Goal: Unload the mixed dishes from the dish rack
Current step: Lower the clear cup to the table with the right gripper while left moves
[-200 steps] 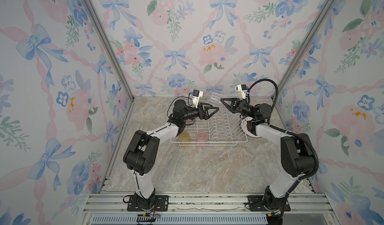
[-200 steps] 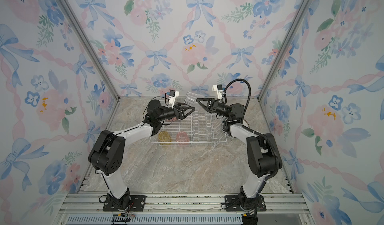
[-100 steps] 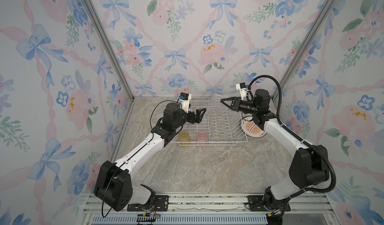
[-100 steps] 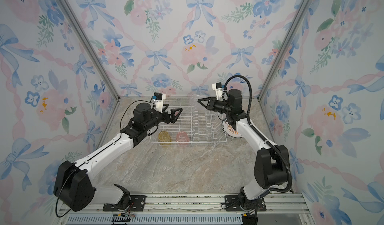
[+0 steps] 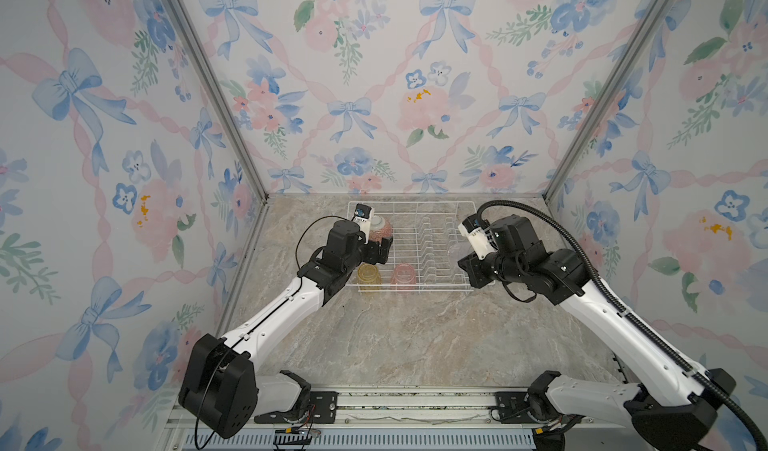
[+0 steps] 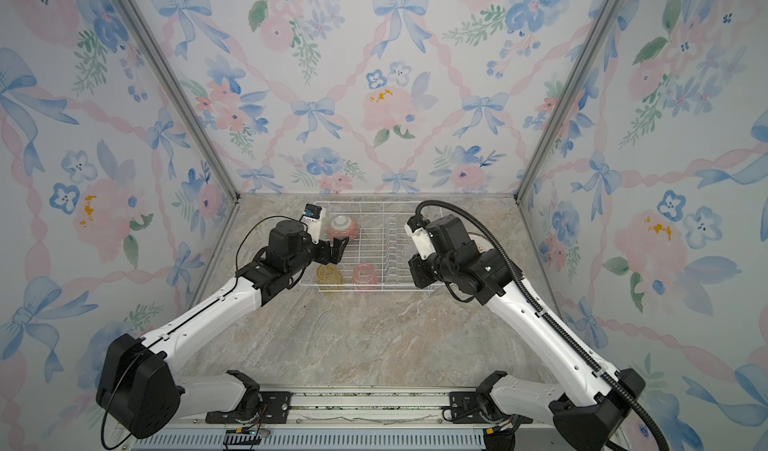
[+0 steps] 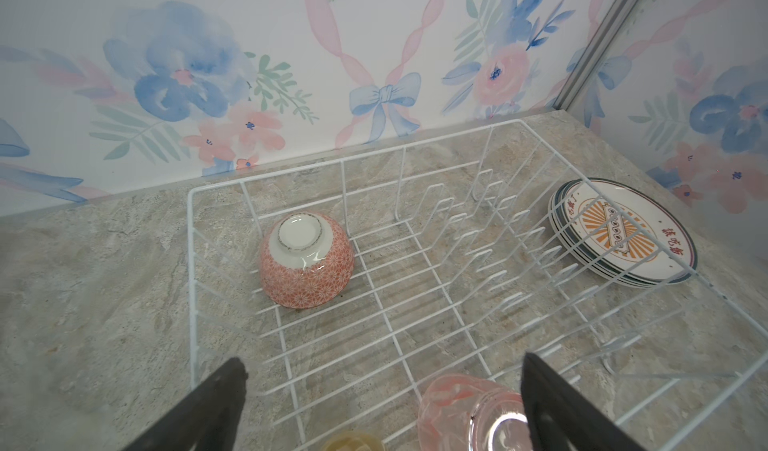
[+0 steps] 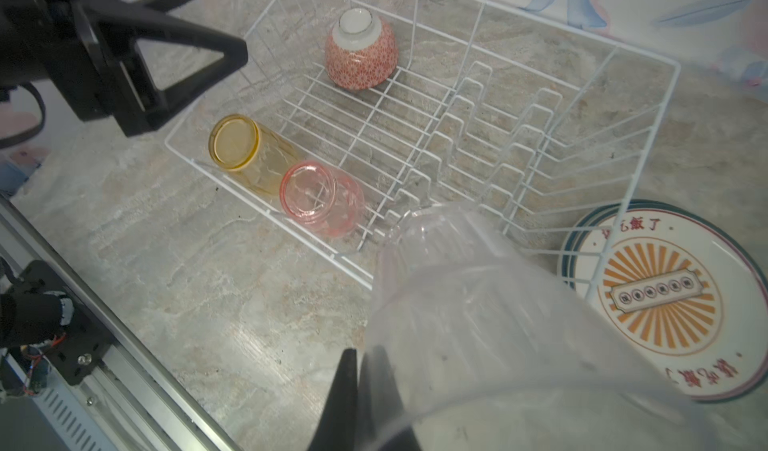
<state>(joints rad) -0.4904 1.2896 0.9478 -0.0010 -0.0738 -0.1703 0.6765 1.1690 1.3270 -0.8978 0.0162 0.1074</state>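
left pincer (image 7: 381, 359): wide open, grips nothing, touches nothing; hovers over the near left corner of the dish rack (image 7: 189, 262).
right pincer (image 8: 361, 359): clamped tight on the wall of the clear tumbler (image 8: 478, 303) at its rim; carries it tilted, base pointing away from the wrist, above the rack's near right corner.
bowl (image 7: 307, 262): upside down on the rack floor, straight ahead of the left pincer's fingertips and apart from them; well apart from the right pincer, diagonally across the rack.
yellow tumbler (image 8: 241, 149): on the rack floor, directly below the left pincer, not touched by it.
pink tumbler (image 8: 320, 199): just beside the yellow tumbler, on the side toward the right pincer; lies between the two pincers, lower than both.
plates (image 8: 665, 303): stacked flat on the table (image 8: 249, 303), outside the rack's right end wall; just beside and below the right pincer and the glass it carries.
change from a second ago: then, both pincers close together high over the middle of the rack, clear tumbler between them; now well apart and lower, left pincer empty at the left end, right pincer with the glass at the right end. Bowl, yellow tumbler and pink tumbler unmoved.
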